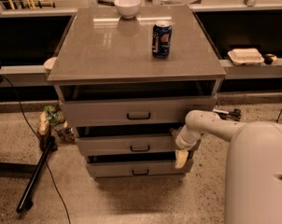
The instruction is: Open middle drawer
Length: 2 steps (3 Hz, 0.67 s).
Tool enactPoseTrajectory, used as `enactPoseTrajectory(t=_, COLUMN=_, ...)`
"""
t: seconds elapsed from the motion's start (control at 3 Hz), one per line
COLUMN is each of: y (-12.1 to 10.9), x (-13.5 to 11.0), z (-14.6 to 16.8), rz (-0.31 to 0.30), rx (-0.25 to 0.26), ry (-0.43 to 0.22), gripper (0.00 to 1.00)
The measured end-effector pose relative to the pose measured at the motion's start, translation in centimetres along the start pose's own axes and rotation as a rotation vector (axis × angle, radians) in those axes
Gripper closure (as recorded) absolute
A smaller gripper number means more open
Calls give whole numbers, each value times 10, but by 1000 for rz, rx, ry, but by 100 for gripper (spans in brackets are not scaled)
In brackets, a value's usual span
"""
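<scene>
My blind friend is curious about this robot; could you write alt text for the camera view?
The robot's gripper hangs at the right end of the middle drawer in a grey three-drawer cabinet, away from its small dark handle. A blue can and a white bowl stand on top.

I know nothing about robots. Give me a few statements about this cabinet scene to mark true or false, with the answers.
1. A soda can stands upright on the cabinet. True.
2. The bowl sits on the floor. False: it is on the cabinet, near the back edge.
3. The gripper is by the right end of the middle drawer. True.
4. The gripper is on the middle drawer's handle. False: the handle is at the centre of the drawer front, with the gripper off to its right.
5. The cabinet has four drawers. False: it has three.
</scene>
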State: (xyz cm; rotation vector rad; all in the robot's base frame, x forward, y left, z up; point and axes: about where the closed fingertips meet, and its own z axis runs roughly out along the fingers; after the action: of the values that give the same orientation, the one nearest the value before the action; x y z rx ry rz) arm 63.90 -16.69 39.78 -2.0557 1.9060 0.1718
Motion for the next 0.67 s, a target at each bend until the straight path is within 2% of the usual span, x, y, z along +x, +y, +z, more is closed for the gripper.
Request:
enactPoseTrajectory(t=0.33, y=4, x=-7, z=-5, rz=-9, rx=2, ry=8, gripper=17)
enactPoseTrajectory(t=0.67, y=16, x=-11, z=-16, rz=-14, rx=4, ry=12, gripper=41)
